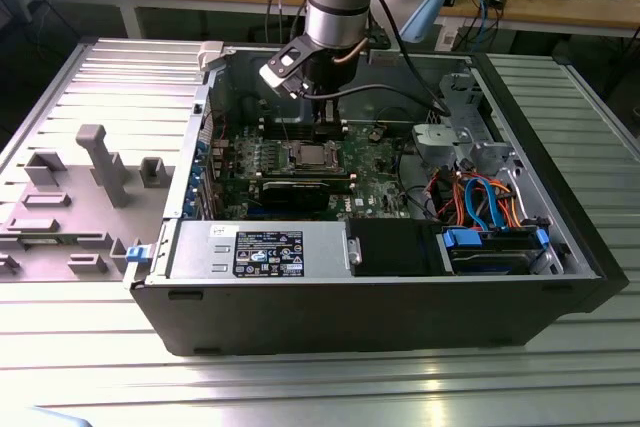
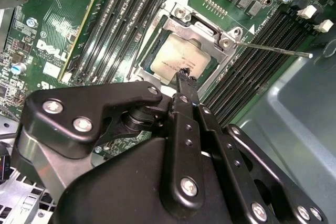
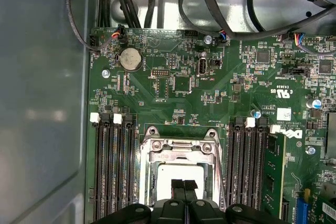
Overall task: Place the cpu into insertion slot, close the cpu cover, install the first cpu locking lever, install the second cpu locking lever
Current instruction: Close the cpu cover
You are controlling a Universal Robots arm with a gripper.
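Here my gripper point(image 2: 184, 73), fingers pressed together and holding nothing, hangs straight over the cpu point(image 2: 176, 59) seated under the closed cpu cover point(image 2: 202, 32), tips a few cm above its top.

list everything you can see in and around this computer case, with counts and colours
cpu: one, silver-grey, seated in the socket under the gripper
cpu cover: one, silver frame, down around the chip
locking levers: two seen, thin metal rods, one on each side of the socket
memory slots: several, black, both sides of the socket
coin battery: one, silver, on the green board
power supply: one, grey, front of the case
grey fixture tray: one, at the exterior view's left
gripper: one, black, fingertips a few cm over the chip
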